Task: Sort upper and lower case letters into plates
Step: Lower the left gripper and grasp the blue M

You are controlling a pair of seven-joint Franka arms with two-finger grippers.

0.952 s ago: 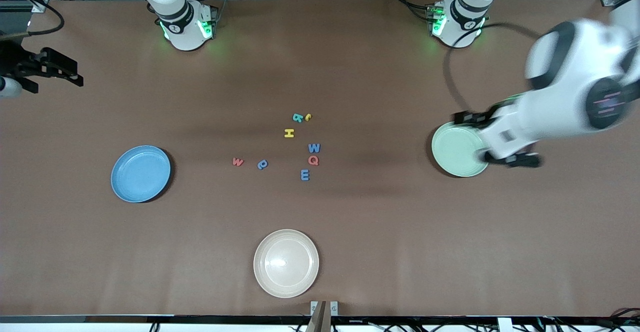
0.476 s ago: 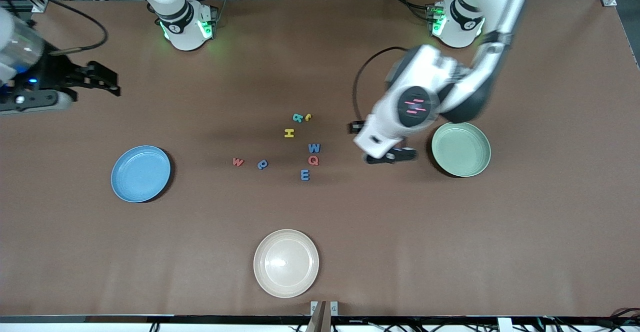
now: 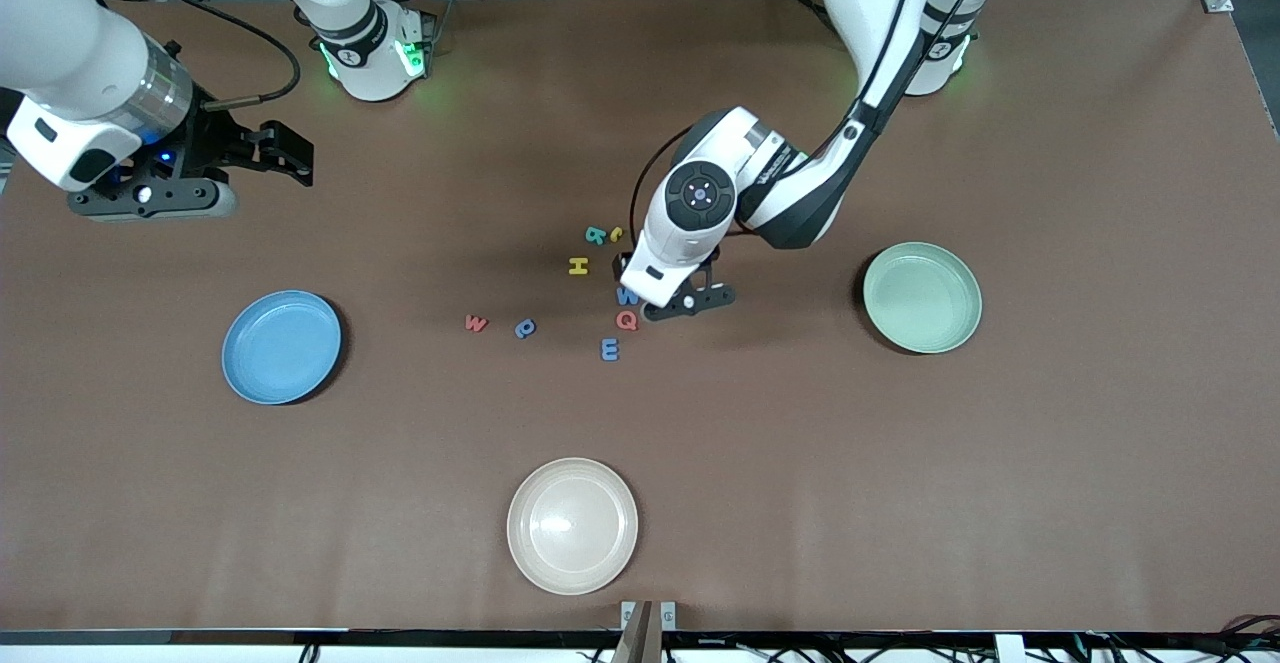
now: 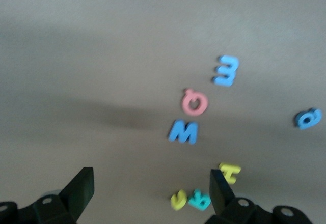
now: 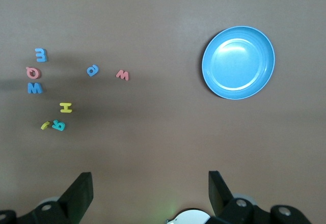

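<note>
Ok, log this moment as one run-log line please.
left gripper: open, over blue W | right gripper: open, waiting above table at its end | letters: all on table | blue plate, green plate: no letters

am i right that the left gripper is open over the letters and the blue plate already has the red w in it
Not quite. The left gripper is open over the letters, but the front view shows the blue plate holding nothing; the red w lies on the table, beside the small blue letter.
</note>
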